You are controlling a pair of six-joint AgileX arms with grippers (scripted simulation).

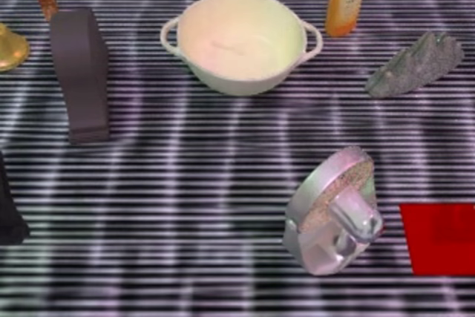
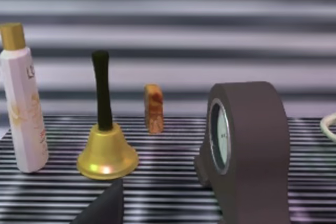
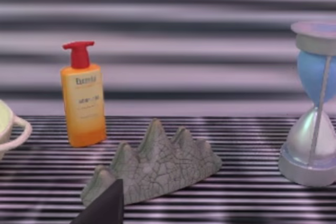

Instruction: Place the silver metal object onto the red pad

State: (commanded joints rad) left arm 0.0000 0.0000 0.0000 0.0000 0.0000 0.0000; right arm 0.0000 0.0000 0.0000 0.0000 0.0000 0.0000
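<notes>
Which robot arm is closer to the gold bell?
Left. The left arm sits at the left edge of the table, near the bell. The right arm is outside the top view; its camera faces the grey rock on the right side.

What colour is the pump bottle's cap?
Red, on an orange bottle; clearest in the right wrist view.

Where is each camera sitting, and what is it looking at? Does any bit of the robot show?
Top view: above the table, looking down on the silver metal object, the red pad at the right edge and the white pot; a dark arm part shows at the left edge.
Left wrist view: low, looking across at the brass bell and dark clock; a dark gripper tip shows.
Right wrist view: low, facing the orange bottle, grey rock and hourglass; a dark tip shows.
Shared: clock and bell, top and left wrist; bottle and rock, top and right wrist.
</notes>
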